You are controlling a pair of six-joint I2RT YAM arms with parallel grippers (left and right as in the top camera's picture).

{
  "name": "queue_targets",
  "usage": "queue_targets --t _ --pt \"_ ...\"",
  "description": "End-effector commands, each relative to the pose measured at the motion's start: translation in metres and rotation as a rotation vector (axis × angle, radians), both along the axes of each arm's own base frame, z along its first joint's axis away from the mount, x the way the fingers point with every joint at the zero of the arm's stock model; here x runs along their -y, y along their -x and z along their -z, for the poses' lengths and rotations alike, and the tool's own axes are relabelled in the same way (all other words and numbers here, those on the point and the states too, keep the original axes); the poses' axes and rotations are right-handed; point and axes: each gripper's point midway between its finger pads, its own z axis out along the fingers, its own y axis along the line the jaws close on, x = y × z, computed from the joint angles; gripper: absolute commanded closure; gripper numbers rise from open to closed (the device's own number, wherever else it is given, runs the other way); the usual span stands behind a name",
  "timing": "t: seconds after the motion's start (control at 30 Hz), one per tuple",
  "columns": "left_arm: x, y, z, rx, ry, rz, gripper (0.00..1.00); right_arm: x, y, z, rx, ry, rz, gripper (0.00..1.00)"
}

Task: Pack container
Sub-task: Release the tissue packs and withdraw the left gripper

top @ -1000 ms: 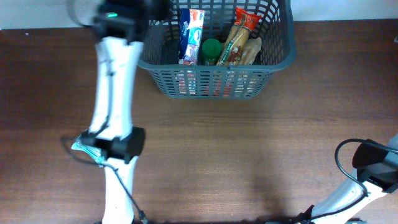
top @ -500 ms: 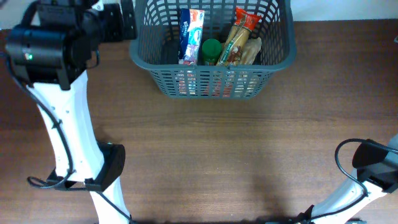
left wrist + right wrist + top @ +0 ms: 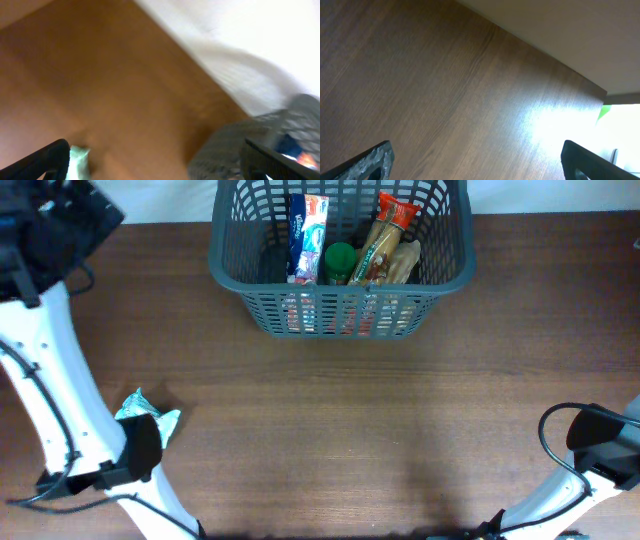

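Note:
The container (image 3: pixel 340 310), a dark grey slotted basket, stands at the table's back middle. Inside it are a white-and-red box (image 3: pixel 307 235), a green bottle (image 3: pixel 340 262) and orange-brown snack packets (image 3: pixel 385 242). A pale teal packet (image 3: pixel 148 416) lies on the table at the left, beside my left arm's elbow. My left gripper (image 3: pixel 157 162) hangs open and empty, high over the back left corner. In its blurred view the teal packet (image 3: pixel 77 160) sits by its left finger and the container (image 3: pixel 255 137) at the right. My right gripper (image 3: pixel 480 162) is open over bare wood.
The left arm (image 3: pixel 60 380) rises along the table's left side, its dark wrist (image 3: pixel 50 225) at the back left corner. The right arm's base and cable (image 3: pixel 595 445) sit at the front right. A white wall runs behind the table's back edge.
The left arm has swung from the container's left rim out to the far back left corner, its jaws widening on the way. The teal packet is now uncovered. The right arm has not moved.

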Motion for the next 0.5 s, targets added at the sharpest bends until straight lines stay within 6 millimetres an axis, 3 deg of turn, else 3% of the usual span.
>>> queue_targets --t 0.0,0.13,0.27,0.37,0.47 --pt "-0.012 0.024 0.035 -0.119 0.09 -0.149 0.01 0.003 0.003 0.001 -0.011 0.007 0.018 0.01" --pt "-0.019 0.068 0.095 -0.32 0.171 -0.348 0.01 0.003 0.003 0.001 -0.011 0.007 0.018 0.01" --pt "-0.025 0.106 0.139 -0.5 0.182 -0.411 0.01 0.003 0.003 0.001 -0.011 0.007 0.018 0.01" --pt "-0.028 0.123 0.16 -0.585 0.197 -0.44 0.01 0.003 0.003 0.001 -0.011 0.007 0.018 0.01" --pt "-0.037 0.127 0.179 -0.64 0.187 -0.371 0.01 0.003 0.003 0.001 -0.011 0.007 0.018 0.01"
